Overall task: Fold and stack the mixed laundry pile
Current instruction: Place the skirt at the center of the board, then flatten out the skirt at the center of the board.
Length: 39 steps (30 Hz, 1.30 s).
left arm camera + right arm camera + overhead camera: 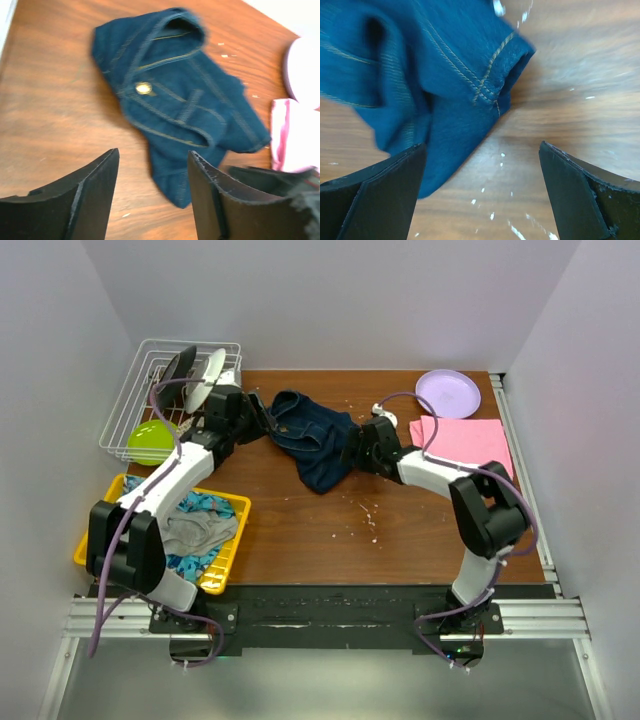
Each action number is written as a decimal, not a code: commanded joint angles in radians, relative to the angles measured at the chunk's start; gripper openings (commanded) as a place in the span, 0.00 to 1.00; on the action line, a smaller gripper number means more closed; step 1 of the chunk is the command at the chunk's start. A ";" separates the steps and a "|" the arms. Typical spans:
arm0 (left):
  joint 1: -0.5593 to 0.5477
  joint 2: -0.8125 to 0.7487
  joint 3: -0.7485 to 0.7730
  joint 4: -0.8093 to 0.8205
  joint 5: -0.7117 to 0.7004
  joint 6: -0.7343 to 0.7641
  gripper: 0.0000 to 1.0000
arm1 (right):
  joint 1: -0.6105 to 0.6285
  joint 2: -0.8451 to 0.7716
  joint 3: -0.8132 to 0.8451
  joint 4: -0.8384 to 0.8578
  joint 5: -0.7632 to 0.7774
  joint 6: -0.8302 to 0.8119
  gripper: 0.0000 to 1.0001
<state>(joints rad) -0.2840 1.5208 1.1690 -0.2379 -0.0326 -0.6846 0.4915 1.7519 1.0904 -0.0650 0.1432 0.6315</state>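
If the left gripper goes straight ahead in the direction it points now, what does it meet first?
Most likely the denim jacket: its lower end lies directly ahead of the open left gripper. The depth between them is hard to judge from these views.

Both arms same build: rounded white links, boxy black joint housings. Left arm (165, 485) and right arm (435, 472) each carry a greyish-purple cable (97, 622) routed loose outside the shell. It loops off the base and shows again near the wrist. Bases are black, sitting on a black plate (330, 602) over a ribbed aluminium rail (330, 625). Left gripper (152, 195): two matte black wedge fingers (87, 200) with flat inner faces and pale scuffing along the edges. Right gripper (482, 195): same black wedges, a raised seam line on each, small chips on one finger's lower edge. Markings and screws too small to read.
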 commanded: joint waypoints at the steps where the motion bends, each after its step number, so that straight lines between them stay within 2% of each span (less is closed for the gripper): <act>1: -0.091 0.048 0.032 0.078 0.026 0.049 0.59 | -0.007 0.119 0.087 0.111 -0.033 0.040 0.97; 6: -0.179 0.219 0.205 0.045 0.000 0.112 0.61 | -0.007 0.173 0.121 0.128 0.012 0.099 0.91; 7: -0.194 0.242 0.228 0.042 -0.004 0.118 0.61 | -0.007 0.175 0.121 0.131 0.016 0.099 0.84; 10: -0.216 0.324 0.323 0.005 -0.042 0.141 0.62 | -0.007 0.190 0.124 0.137 0.019 0.106 0.74; 13: -0.227 0.409 0.399 -0.026 -0.078 0.158 0.63 | -0.005 0.215 0.131 0.133 0.003 0.112 0.58; 17: -0.241 0.476 0.486 -0.060 -0.119 0.189 0.61 | -0.007 0.213 0.137 0.120 -0.010 0.109 0.30; 20: -0.262 0.535 0.549 -0.161 -0.249 0.195 0.57 | -0.007 0.196 0.175 0.079 0.038 0.079 0.22; 23: -0.262 0.555 0.545 -0.159 -0.271 0.195 0.54 | -0.008 0.184 0.221 0.030 0.068 0.050 0.15; 30: -0.271 0.527 0.488 -0.095 -0.189 0.160 0.52 | -0.011 0.196 0.293 -0.022 0.065 0.022 0.01; 31: -0.271 0.533 0.488 -0.089 -0.185 0.161 0.50 | -0.011 0.202 0.308 -0.025 0.067 0.017 0.00; 32: -0.271 0.542 0.495 -0.095 -0.188 0.163 0.35 | -0.013 0.205 0.318 -0.039 0.065 0.016 0.00; 34: -0.270 0.567 0.514 -0.110 -0.190 0.163 0.18 | -0.018 0.207 0.351 -0.059 0.078 0.002 0.00; 35: -0.271 0.565 0.511 -0.119 -0.190 0.163 0.04 | -0.018 0.205 0.359 -0.076 0.085 -0.003 0.00; 36: -0.271 0.559 0.499 -0.115 -0.194 0.160 0.00 | -0.021 0.202 0.365 -0.079 0.096 -0.009 0.00; 38: -0.270 0.517 0.445 -0.077 -0.188 0.158 0.02 | -0.025 0.195 0.376 -0.090 0.098 -0.016 0.00; 39: -0.271 0.486 0.430 -0.064 -0.161 0.158 0.10 | -0.025 0.190 0.376 -0.090 0.098 -0.019 0.00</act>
<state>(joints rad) -0.5514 2.0754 1.6543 -0.3504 -0.2234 -0.5304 0.4812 1.9705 1.4063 -0.1478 0.1932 0.6460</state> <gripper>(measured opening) 0.017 0.156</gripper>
